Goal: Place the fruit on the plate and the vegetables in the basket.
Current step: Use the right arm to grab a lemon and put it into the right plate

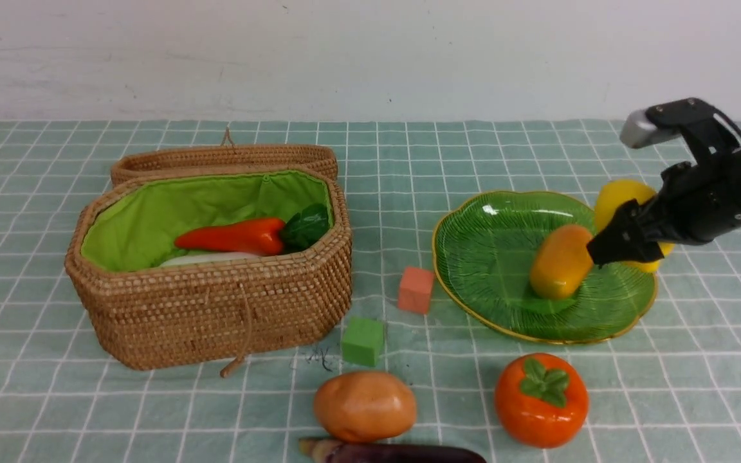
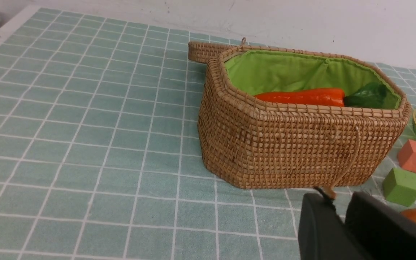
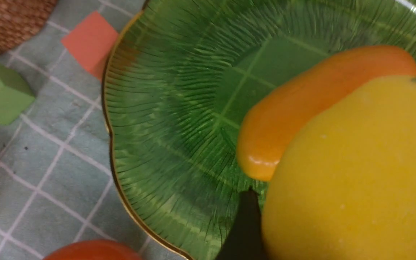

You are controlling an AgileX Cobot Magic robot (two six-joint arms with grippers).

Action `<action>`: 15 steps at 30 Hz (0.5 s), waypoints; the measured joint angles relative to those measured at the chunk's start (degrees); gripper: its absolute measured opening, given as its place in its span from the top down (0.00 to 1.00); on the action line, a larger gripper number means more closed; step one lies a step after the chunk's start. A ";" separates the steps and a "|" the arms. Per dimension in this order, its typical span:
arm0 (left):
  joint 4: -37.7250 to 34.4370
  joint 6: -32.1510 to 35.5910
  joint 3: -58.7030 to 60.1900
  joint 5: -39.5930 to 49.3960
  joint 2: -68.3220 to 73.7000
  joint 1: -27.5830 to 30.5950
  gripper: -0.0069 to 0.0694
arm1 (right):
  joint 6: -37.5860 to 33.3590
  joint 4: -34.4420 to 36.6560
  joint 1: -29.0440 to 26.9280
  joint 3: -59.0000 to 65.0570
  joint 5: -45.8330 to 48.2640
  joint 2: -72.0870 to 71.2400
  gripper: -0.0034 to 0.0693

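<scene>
1. Wicker, tan and woven, makes up the octagonal basket (image 1: 216,308), which is set on the left part of the tabletop (image 1: 55,399) over a green checked cloth; its lid (image 1: 222,157) is folded back behind it.
2. Inside the basket's bright green lining, the carrot (image 1: 232,236) is laid lengthwise with its leaves toward the right, and the white radish (image 1: 210,258) is partly seen just beneath it.
3. The green glass plate (image 1: 493,257) is placed to the right of the basket, well apart from it.
4. The mango (image 1: 560,260) is laid on the plate, right of its middle.
5. The lemon (image 1: 621,193) is gripped by the right hand (image 1: 615,241) at the plate's right rim, just beside the mango; whether it is touching the glass cannot be told.
6. The persimmon (image 1: 541,399) is left on the cloth in front of the plate, leafy cap up.
7. The potato (image 1: 364,405) is found on the cloth left of the persimmon, and the eggplant (image 1: 396,453) is laid just in front of it, cut off by the picture's edge.
8. An orange cube (image 1: 416,289) and a green cube (image 1: 363,341) are set between basket and plate.
9. The left hand (image 2: 338,198) is seen only in its own wrist view, low in front of the basket; its fingers are drawn narrow, with nothing held between them.
</scene>
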 joint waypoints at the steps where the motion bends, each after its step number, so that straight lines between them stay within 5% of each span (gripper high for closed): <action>1: 0.00 0.00 0.00 0.00 0.00 0.00 0.76 | 0.14 0.00 0.00 0.00 -0.08 0.95 0.17; 8: 0.00 0.00 0.00 0.00 0.00 0.00 0.76 | 2.11 1.91 0.00 0.00 -2.60 3.68 0.02; 15: 0.00 0.00 0.00 0.00 0.00 0.00 0.76 | 3.69 2.54 0.00 -0.01 -1.70 3.68 0.14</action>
